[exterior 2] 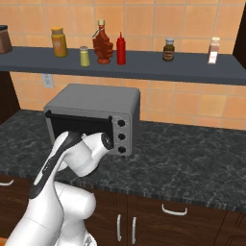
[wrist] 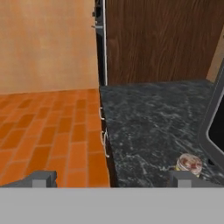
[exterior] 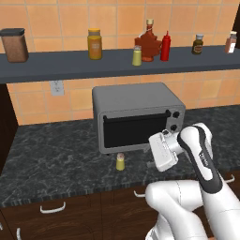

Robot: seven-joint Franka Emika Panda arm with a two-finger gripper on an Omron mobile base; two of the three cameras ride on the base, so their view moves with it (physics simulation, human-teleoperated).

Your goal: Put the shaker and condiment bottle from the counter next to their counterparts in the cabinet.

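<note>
- From the left base camera you see the shelf (exterior: 70, 68) running along the orange tiled wall. Left to right it carries a dark brown canister (exterior: 14, 45), an orange-yellow jar (exterior: 94, 44), a small yellow-green shaker (exterior: 137, 56), a red maple-leaf bottle (exterior: 149, 43), a red squeeze bottle (exterior: 165, 47) just beside the leaf bottle, a small dark bottle (exterior: 198, 44) and a pale pinkish shaker (exterior: 230, 42).
- That same camera gives you what the right one hides: the second shaker (exterior: 120, 162) stands upright on the dark stone counter (exterior: 56, 150), just in front of the toaster oven (exterior: 136, 117), near its lower left corner.
- Here the robot's hand (exterior: 161, 151) sits low in front of the oven, to the right of the counter shaker and apart from it. Its fingers are hard to make out from this side.
- From the right base camera you get the shelf row again, the red squeeze bottle (exterior 2: 121, 49) standing right of the leaf bottle (exterior 2: 102, 46) and the shelf shaker (exterior 2: 84, 56) left of it. The arm covers the counter in front of the oven (exterior 2: 91, 117).
- The hand camera looks along the counter toward orange floor tiles (wrist: 48, 131) and a wooden cabinet wall (wrist: 162, 39). The claw (wrist: 113, 178) has its two tips standing wide apart, holding nothing.
- In that view the counter shaker (wrist: 189, 164) shows its speckled cap just above the right fingertip (wrist: 186, 178), with the oven edge at the far right.
</note>
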